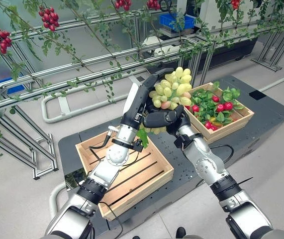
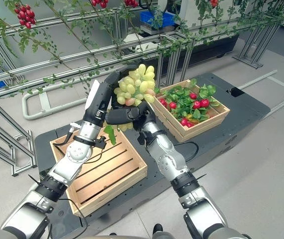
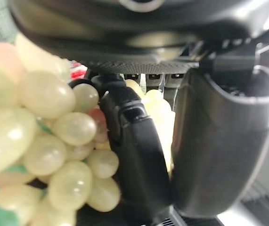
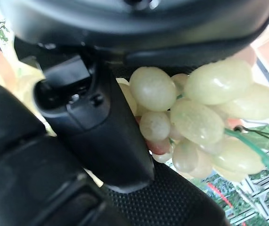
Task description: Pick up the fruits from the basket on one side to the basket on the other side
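A bunch of pale green grapes (image 1: pixel 174 89) hangs in the air between the two wooden baskets. My left hand (image 1: pixel 139 102) reaches up from the lower left, its fingers curled round the bunch's top and far side. My right hand (image 1: pixel 164 119) grips the bunch from below with curled fingers. The grapes (image 3: pixel 44 141) press against my left palm, and the same grapes (image 4: pixel 205 117) lie beside my right thumb. The left basket (image 1: pixel 84 149) is empty. The right basket (image 1: pixel 242 119) holds red fruits with green leaves (image 1: pixel 216 107).
Both baskets stand on a dark platform (image 1: pixel 261 107). Behind it runs a metal frame (image 1: pixel 82 64) hung with leafy vines and clusters of red fruit (image 1: pixel 48 17). A blue crate (image 1: pixel 174 21) sits at the back. Grey floor lies around the platform.
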You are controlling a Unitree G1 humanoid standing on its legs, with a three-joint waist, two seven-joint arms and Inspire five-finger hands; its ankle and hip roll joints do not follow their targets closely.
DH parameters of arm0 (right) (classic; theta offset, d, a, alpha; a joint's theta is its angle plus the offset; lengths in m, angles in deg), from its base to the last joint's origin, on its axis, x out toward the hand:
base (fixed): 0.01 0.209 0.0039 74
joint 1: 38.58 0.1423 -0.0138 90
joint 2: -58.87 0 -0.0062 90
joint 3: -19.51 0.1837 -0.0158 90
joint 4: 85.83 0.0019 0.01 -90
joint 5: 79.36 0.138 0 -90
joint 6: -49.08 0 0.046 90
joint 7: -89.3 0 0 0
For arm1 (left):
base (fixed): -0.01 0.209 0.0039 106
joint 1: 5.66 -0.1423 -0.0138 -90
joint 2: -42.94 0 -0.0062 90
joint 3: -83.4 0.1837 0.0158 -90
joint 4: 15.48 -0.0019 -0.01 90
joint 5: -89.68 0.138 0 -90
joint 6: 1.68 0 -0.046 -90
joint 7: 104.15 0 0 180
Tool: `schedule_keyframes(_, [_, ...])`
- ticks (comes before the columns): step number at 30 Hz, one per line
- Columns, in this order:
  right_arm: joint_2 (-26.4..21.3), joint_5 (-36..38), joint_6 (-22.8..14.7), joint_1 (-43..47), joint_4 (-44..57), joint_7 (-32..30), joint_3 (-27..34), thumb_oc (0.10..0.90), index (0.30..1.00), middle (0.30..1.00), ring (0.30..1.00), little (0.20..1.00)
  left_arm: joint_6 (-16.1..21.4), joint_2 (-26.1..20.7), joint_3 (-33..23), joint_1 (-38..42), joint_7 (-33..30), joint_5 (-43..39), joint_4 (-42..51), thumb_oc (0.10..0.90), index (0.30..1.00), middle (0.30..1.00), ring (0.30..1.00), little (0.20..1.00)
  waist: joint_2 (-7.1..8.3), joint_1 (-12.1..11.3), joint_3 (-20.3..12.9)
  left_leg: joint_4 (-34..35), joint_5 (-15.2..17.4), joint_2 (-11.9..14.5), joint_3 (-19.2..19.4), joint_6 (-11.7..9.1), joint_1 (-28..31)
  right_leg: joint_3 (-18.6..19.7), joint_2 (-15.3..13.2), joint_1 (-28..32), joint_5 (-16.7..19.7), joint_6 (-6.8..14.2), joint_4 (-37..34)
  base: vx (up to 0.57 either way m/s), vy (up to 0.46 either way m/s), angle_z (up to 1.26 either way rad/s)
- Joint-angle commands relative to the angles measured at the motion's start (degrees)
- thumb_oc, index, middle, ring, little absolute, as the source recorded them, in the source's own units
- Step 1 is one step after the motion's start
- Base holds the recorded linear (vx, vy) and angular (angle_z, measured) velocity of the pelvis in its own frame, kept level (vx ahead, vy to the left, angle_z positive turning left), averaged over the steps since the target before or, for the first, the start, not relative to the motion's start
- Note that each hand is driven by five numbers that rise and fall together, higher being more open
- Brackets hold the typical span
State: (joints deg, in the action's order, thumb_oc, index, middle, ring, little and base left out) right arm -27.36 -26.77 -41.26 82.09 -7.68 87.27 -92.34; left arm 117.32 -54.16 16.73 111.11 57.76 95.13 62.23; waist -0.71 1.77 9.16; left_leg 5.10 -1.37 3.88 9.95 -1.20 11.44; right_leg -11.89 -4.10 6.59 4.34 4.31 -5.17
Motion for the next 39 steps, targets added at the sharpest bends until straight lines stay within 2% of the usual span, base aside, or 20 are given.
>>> schedule_keyframes(1, [-3.91,2.32,-8.93,-5.71,-0.85,-2.11,10.46,0.400,0.300,0.300,0.300,0.300,3.51,-12.00,-12.39,7.65,-19.97,11.53,-1.97,0.800,0.900,0.900,0.900,0.900,0.83,-0.69,-7.20,-0.10,4.42,-0.87,-0.81,-0.07,-0.78,0.19,-0.65,2.85,-5.10,-1.35,0.17,0.00,0.000,0.00])
schedule_keyframes(8, [-4.38,3.16,-9.75,-5.81,-0.94,-2.21,9.85,0.400,0.300,0.300,0.300,0.300,0.72,-16.61,-9.81,8.31,-24.88,20.42,-1.44,0.800,0.900,0.900,0.900,0.900,0.74,-0.87,-7.31,-0.10,4.43,-0.94,-0.73,-0.04,-0.94,0.08,-0.71,2.67,-4.96,-1.15,0.17,0.00,0.000,0.00])
schedule_keyframes(13, [-4.64,3.41,-9.77,-5.33,-1.07,-2.77,9.71,0.400,0.300,0.300,0.300,0.300,-1.01,-18.12,-8.55,8.92,-26.88,22.67,-1.83,0.800,0.900,0.900,0.900,0.900,0.74,-0.93,-7.35,-0.10,4.42,-0.91,-0.65,-0.05,-0.95,0.02,-0.71,2.65,-4.97,-1.14,0.17,0.00,0.000,0.00])
schedule_keyframes(16, [-4.72,3.55,-9.76,-5.36,-1.14,-2.79,9.90,0.400,0.300,0.300,0.300,0.300,-1.09,-18.21,-8.77,8.50,-26.34,20.54,-1.94,0.800,0.900,0.900,0.900,0.900,0.77,-0.99,-7.40,-0.10,4.42,-0.89,-0.70,-0.02,-0.96,0.09,-0.69,2.62,-4.97,-1.12,0.17,0.00,0.000,0.00])
schedule_keyframes(19, [-4.62,3.50,-9.87,-5.60,-1.01,-2.90,10.06,0.400,0.300,0.300,0.300,0.300,-0.53,-17.61,-9.41,7.62,-25.00,17.77,-1.92,0.800,0.900,0.900,0.900,0.900,0.73,-1.00,-7.45,-0.10,4.42,-0.89,-0.76,0.01,-0.91,0.19,-0.66,2.66,-5.00,-1.13,0.17,0.00,0.000,0.00])
schedule_keyframes(22, [-4.29,3.27,-10.00,-5.37,-0.79,-3.12,10.35,0.400,0.300,0.300,0.300,0.300,1.24,-16.11,-10.11,6.88,-19.49,9.82,-1.69,0.800,0.900,0.900,0.900,0.900,0.74,-0.98,-7.36,-0.10,4.28,-0.82,-0.73,-0.04,-0.89,0.31,-0.66,2.69,-4.95,-1.17,0.17,0.00,0.000,0.00])
schedule_keyframes(23, [-4.11,3.01,-10.37,-5.23,-0.69,-3.37,10.44,0.400,0.300,0.300,0.300,0.300,1.96,-15.23,-10.42,6.63,-15.02,3.96,-1.59,0.800,0.900,0.900,0.900,0.900,0.74,-0.99,-7.32,-0.10,4.27,-0.81,-0.78,-0.04,-0.88,0.38,-0.64,2.69,-4.94,-1.18,0.17,0.00,0.000,0.00])
schedule_keyframes(24, [-4.12,2.99,-10.37,-5.23,-0.67,-3.38,10.43,0.400,0.300,0.300,0.300,0.300,1.91,-15.33,-10.56,6.63,-14.57,3.52,-1.50,0.800,0.900,0.900,0.900,0.900,0.72,-0.99,-7.31,-0.10,4.28,-0.80,-0.77,-0.04,-0.87,0.39,-0.63,2.69,-4.94,-1.18,0.17,0.00,0.000,0.00])
schedule_keyframes(25, [-3.77,1.56,-11.06,-5.37,-0.62,-3.42,10.84,0.400,0.300,0.300,0.300,0.300,1.76,-13.26,-11.17,5.70,-7.77,-5.70,-0.96,0.800,0.900,0.900,0.900,0.900,0.74,-0.97,-7.27,-0.10,4.30,-0.76,-0.81,-0.02,-0.87,0.51,-0.60,2.64,-4.93,-1.15,0.17,0.00,0.000,0.00])
schedule_keyframes(28, [-3.26,-1.56,-11.30,-6.42,0.94,-3.23,11.75,0.400,0.300,0.300,0.300,0.300,0.72,-9.34,-12.70,2.92,0.88,-16.80,0.46,0.800,0.900,0.900,0.900,0.900,0.82,-0.75,-7.03,-0.10,4.35,-0.76,-0.82,0.13,-0.78,0.92,-0.47,2.60,-4.87,-1.16,0.17,0.00,0.000,0.00])
schedule_keyframes(33, [-2.86,-4.12,-11.30,-11.73,5.81,-0.46,13.05,0.400,0.300,0.300,0.300,0.300,0.61,-5.17,-14.76,-3.45,3.44,-19.75,3.91,0.800,0.900,0.900,0.900,0.900,1.16,-0.02,-6.84,-0.10,4.30,-0.60,-0.17,0.44,-0.65,1.60,-0.18,2.33,-4.77,-1.15,0.17,0.01,-0.028,-0.04])
schedule_keyframes(36, [-3.58,-5.07,-10.78,-15.77,9.95,2.19,14.19,0.400,0.300,0.300,0.300,0.300,0.17,-2.95,-16.73,-8.17,5.07,-23.75,4.66,0.800,0.900,0.900,0.900,0.900,1.68,0.90,-6.20,-0.10,3.41,-0.37,0.63,0.41,0.15,3.78,0.83,2.23,-4.60,-1.95,0.17,0.00,-0.016,-0.14])
schedule_keyframes(37, [-3.96,-4.95,-10.39,-16.37,10.61,3.25,14.30,0.400,0.300,0.300,0.300,0.300,0.50,-2.32,-16.95,-9.26,4.86,-23.72,4.54,0.800,0.900,0.900,0.900,0.900,2.18,0.77,-5.63,-3.19,4.15,-0.75,-0.13,0.24,-0.56,4.78,0.91,2.17,-4.36,-2.29,0.17,-0.04,0.021,-0.20])
schedule_keyframes(38, [-4.69,-4.71,-9.96,-17.10,11.33,5.17,14.33,0.400,0.300,0.300,0.300,0.300,1.39,-1.69,-17.47,-11.41,3.75,-23.49,4.73,0.800,0.900,0.900,0.900,0.900,2.91,0.23,-4.81,-9.05,6.62,-1.80,-2.74,0.17,-3.01,6.69,0.87,1.78,-3.95,-2.69,0.17,-0.06,0.052,-0.19])
schedule_keyframes(39, [-4.85,-4.55,-9.30,-17.44,11.52,7.10,14.02,0.400,0.300,0.300,0.300,0.300,2.18,-1.32,-18.16,-13.59,1.92,-22.95,5.15,0.800,0.900,0.900,0.900,0.900,3.14,-0.92,-4.07,-13.93,7.65,-4.15,-8.56,0.51,-5.66,9.37,1.19,1.36,-3.51,-2.88,0.17,-0.12,0.134,-0.41])
